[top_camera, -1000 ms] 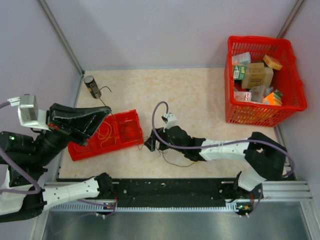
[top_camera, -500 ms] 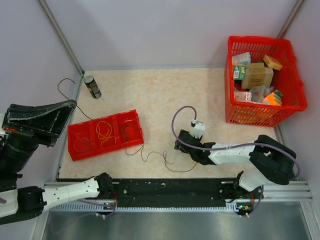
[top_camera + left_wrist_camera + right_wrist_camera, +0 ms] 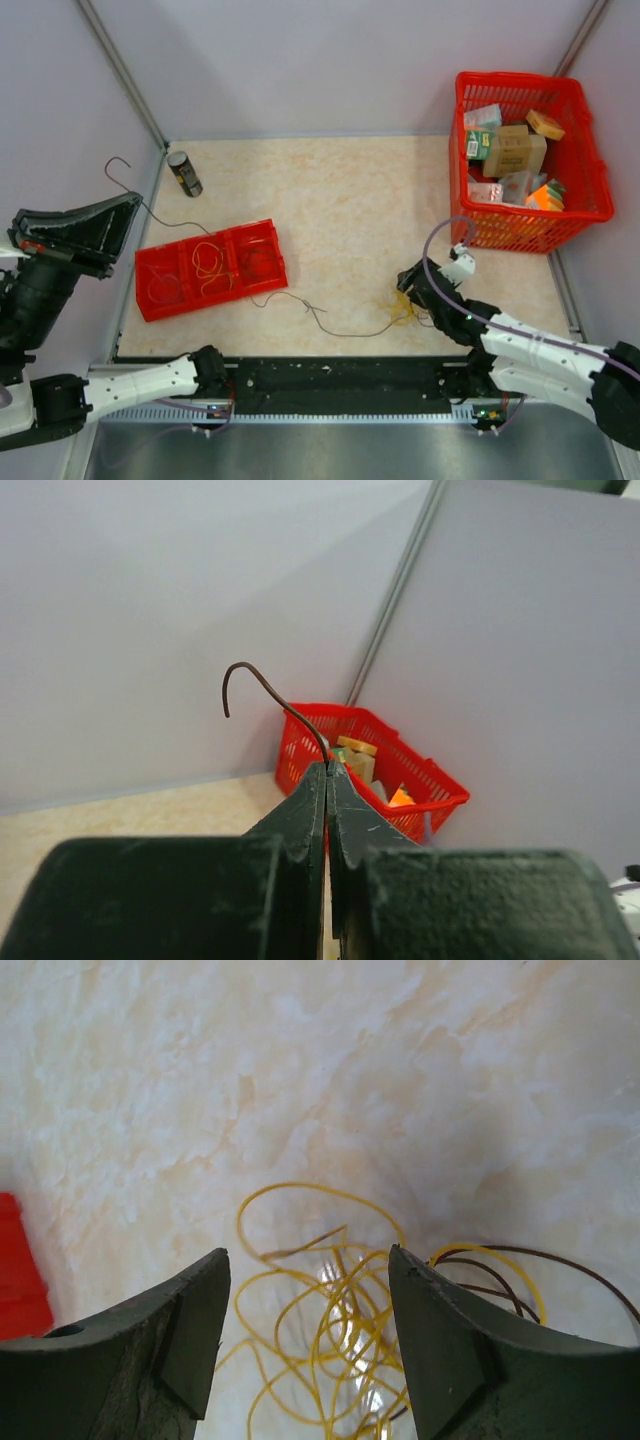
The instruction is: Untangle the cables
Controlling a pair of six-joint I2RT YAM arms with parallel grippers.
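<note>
While your left gripper (image 3: 327,772) is pinched shut on the dark brown wire (image 3: 262,683), the arm holds it raised at the far left of the table (image 3: 350,200). The wire's hooked end sticks up past the fingertips. From the gripper the wire trails down across the red tray (image 3: 175,300). It then snakes along the near side of the table to the yellow wire tangle (image 3: 330,1340) on the right. Thin yellow loops (image 3: 207,262) also lie in the tray's middle compartment. Your right gripper (image 3: 305,1257) hangs just above the tangle with its jaws spread wide and nothing held between them. The tangle lies on the table under that gap, and a few brown strands curl out of it on the right side of the wrist view. A red basket (image 3: 500,235) of boxes stands at the far right.
</note>
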